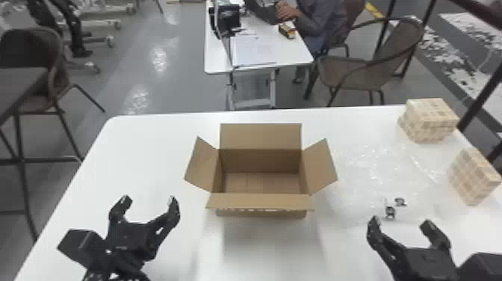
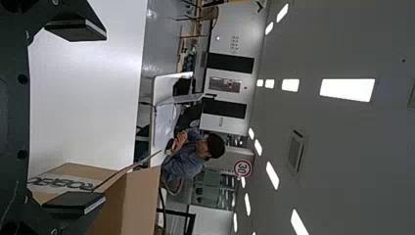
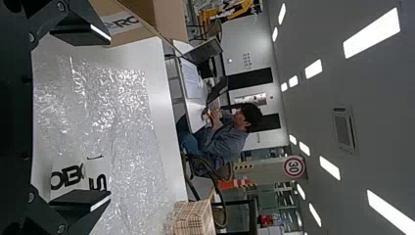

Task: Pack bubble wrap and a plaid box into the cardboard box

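Note:
In the head view the cardboard box stands on the table with its flaps spread and nothing visible inside. Clear bubble wrap lies flat to its right. Two plaid boxes are on the right, one at the far corner and one nearer the edge. My left gripper is open, left of the carton; in the left wrist view the left gripper has a carton flap behind one finger. My right gripper is open at the wrap's near side; the right wrist view shows the right gripper before the wrap.
The white table carries everything. Beyond its far edge stand another desk with a seated person and a chair. Another chair stands off to the left.

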Controlling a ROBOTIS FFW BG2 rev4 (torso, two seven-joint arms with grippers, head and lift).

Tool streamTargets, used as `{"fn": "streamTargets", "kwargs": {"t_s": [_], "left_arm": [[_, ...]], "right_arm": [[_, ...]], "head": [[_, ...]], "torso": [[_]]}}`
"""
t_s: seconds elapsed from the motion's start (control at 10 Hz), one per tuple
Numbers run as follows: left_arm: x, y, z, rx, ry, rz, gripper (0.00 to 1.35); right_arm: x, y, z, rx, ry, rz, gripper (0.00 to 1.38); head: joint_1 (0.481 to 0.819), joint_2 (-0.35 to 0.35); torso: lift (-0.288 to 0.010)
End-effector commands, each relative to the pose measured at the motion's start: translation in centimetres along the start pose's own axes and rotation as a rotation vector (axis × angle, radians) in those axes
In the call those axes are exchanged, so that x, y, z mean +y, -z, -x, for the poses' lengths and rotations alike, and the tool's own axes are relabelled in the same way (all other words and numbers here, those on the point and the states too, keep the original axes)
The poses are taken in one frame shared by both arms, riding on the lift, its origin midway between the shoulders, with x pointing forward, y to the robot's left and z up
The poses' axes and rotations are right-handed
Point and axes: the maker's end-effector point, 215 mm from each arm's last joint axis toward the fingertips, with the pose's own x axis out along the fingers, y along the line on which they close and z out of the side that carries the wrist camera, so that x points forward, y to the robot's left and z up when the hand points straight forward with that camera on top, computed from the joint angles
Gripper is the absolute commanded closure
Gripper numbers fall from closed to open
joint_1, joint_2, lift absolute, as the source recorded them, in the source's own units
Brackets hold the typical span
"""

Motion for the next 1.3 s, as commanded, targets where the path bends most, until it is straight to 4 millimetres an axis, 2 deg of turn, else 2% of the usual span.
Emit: {"fn": "streamTargets", "kwargs": {"t_s": [0.0,1.2], "left_arm": [[-0.07,0.0,-0.03,-0.001,-0.002,0.004,0.15],[-0.56,-0.28,-0.37,-0.006,0.016,-0.018,0.17]], "right_arm": [[0.01,0.02,0.02,0.001,0.0,0.0,0.18],[0.06,-0.08,0.05,0.009,-0.004,0.01,0.2]], "head": [[0.695,0.067],[0.695,0.062]], "torso": [[-0.096],[-0.096]]}}
